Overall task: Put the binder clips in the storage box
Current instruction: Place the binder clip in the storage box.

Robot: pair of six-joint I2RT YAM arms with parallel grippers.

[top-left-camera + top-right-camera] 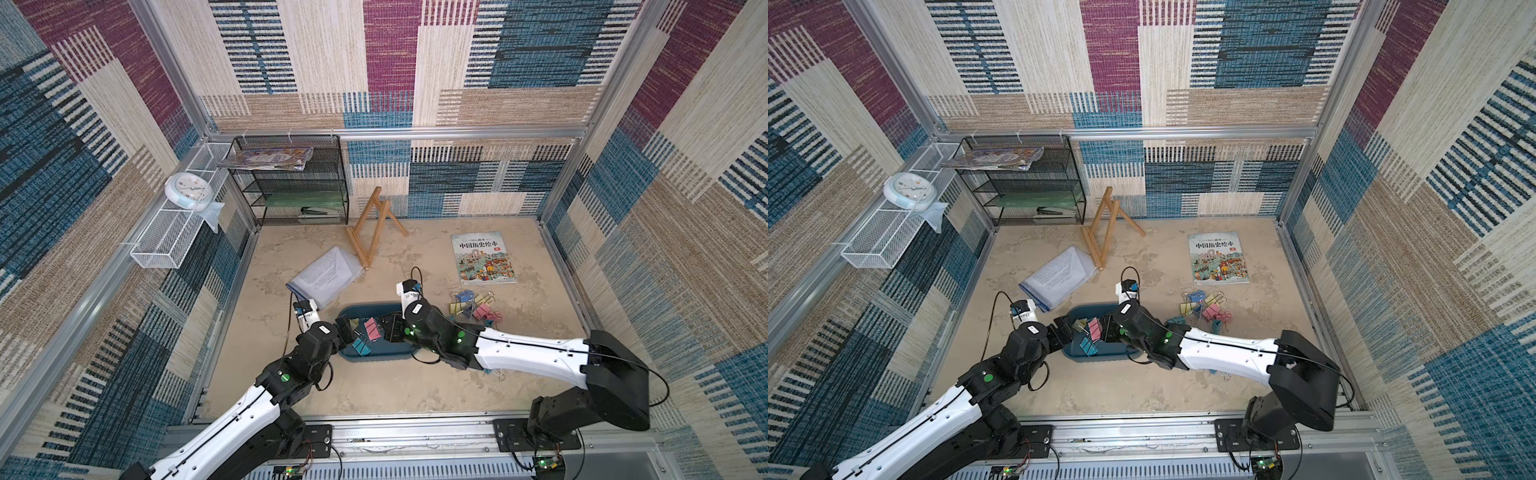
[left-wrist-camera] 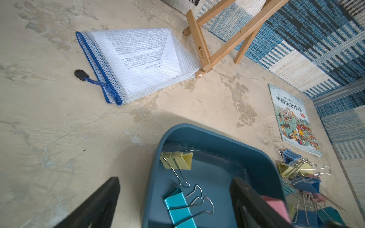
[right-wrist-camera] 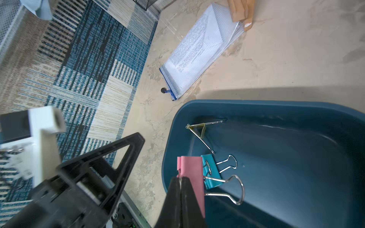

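Nearest: right gripper [image 3: 180, 178], jaws pinched tight on the wire handle of a pink clip [image 3: 192, 173], over the left end of the storage box [image 1: 374, 358]. The pink body sticks out past the fingertips, its long edge running along the fingers. Which way its mouth faces, can't tell.

The left gripper [image 2: 175, 178] has its jaws spread wide with nothing between them. It hovers at the same end of the box, one finger over the bench [image 1: 332, 395], the other over the box. The grippers face each other, with the pink clip between them in both top views.

The box lies flat on the bench, mid-front, long axis left to right, parallel to the bench's front edge.

A mesh pouch [image 1: 324, 274] with papers lies just behind the box's left end. A book [image 1: 484, 257] lies well apart at back right.

A pile of clips [image 1: 473, 307] sits on the bench near the box's right end, behind the right arm: yellow, blue, pink, teal, with handles pointing every way.

Inside the box, a teal clip [image 2: 177, 203] lies flat near the front-left corner, handles pointing toward the box's middle. A yellow clip [image 2: 181, 160] sits in the back-left corner by the wall, one handle stretched toward the teal clip.
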